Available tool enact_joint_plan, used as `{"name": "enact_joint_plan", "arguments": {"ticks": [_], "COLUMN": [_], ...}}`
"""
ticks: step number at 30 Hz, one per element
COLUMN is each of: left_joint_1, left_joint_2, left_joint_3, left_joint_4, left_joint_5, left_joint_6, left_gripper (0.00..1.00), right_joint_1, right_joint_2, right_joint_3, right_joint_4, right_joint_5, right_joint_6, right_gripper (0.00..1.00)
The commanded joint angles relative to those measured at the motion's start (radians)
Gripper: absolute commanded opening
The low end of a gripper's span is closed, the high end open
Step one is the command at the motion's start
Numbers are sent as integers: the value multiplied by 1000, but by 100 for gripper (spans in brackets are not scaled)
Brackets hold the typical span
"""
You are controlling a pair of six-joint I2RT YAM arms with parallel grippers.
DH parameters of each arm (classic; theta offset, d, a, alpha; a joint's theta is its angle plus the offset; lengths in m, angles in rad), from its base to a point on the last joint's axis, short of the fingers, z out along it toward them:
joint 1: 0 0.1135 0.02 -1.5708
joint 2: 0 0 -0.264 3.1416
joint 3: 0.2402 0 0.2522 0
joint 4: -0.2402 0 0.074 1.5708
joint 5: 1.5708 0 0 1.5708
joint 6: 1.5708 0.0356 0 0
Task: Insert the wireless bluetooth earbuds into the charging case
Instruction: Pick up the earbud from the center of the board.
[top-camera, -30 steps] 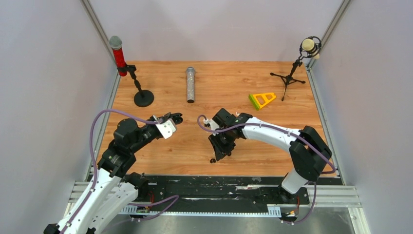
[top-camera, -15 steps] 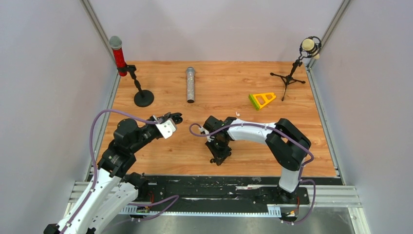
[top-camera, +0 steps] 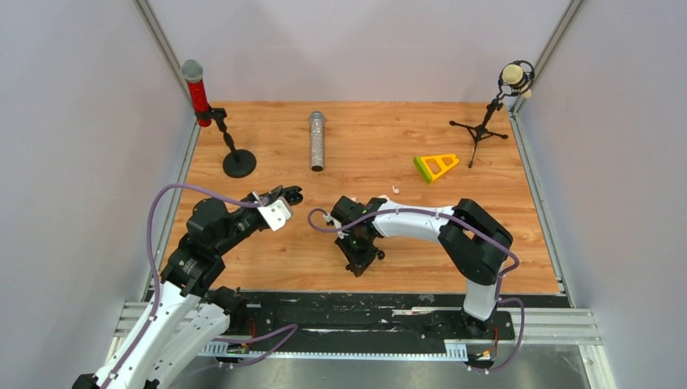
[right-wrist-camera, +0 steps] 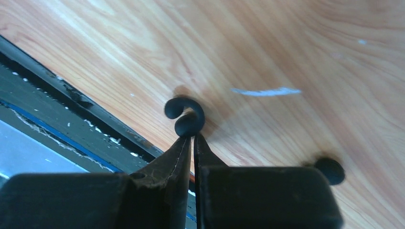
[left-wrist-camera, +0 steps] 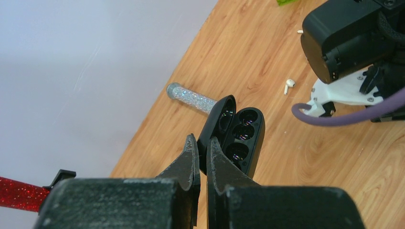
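Observation:
My left gripper (left-wrist-camera: 202, 145) is shut on the open black charging case (left-wrist-camera: 241, 136) and holds it above the table, its empty sockets showing; it also shows in the top view (top-camera: 292, 195). My right gripper (right-wrist-camera: 192, 137) is low near the table's front edge, its tips closed on the lower edge of a rounded black earbud (right-wrist-camera: 187, 118). In the top view that gripper (top-camera: 356, 264) covers the earbud. A second black earbud (right-wrist-camera: 330, 170) lies just to the right. A white earbud (left-wrist-camera: 289, 84) lies on the wood past the case, and shows in the top view (top-camera: 395, 190).
A thin white sliver of scrap (right-wrist-camera: 267, 91) lies near the black earbud. The black rail (top-camera: 364, 304) runs along the front edge. At the back are a red microphone on a stand (top-camera: 198, 93), a silver microphone (top-camera: 317, 141), a green and yellow wedge (top-camera: 436, 166) and a tripod microphone (top-camera: 486, 113).
My right gripper has moved down and slightly toward the front edge, onto the black earbud. My left arm with the case has not moved.

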Motion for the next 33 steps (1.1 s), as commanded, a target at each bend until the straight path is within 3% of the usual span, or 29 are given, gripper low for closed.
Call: {"name": "enact_joint_plan", "arguments": {"ticks": [1,12,22,29,33], "left_joint_1": [-4,-4,-4,-4,-4], "left_joint_2": [-7,-6,-12,-42,-58], "left_joint_3": [42,48,35,25,20], "left_joint_4": [35,35,55,62,48], "left_joint_5": [1,3,0,21,13], "left_joint_6": [-8,-6,-12,2,12], "left_gripper": [0,0,0,0,0], "right_joint_1": [34,50,69,7,-84], "right_joint_2": [46,94,-131,-96,-60], "right_joint_3": [44,135,-6,97,82], "right_joint_4": [79,101,70,83,92], "right_joint_5": [-6,-36,-74,-139,-129], "right_joint_6": [-14,-11,-54,-26,93], "right_gripper": [9,11,41,41,41]}}
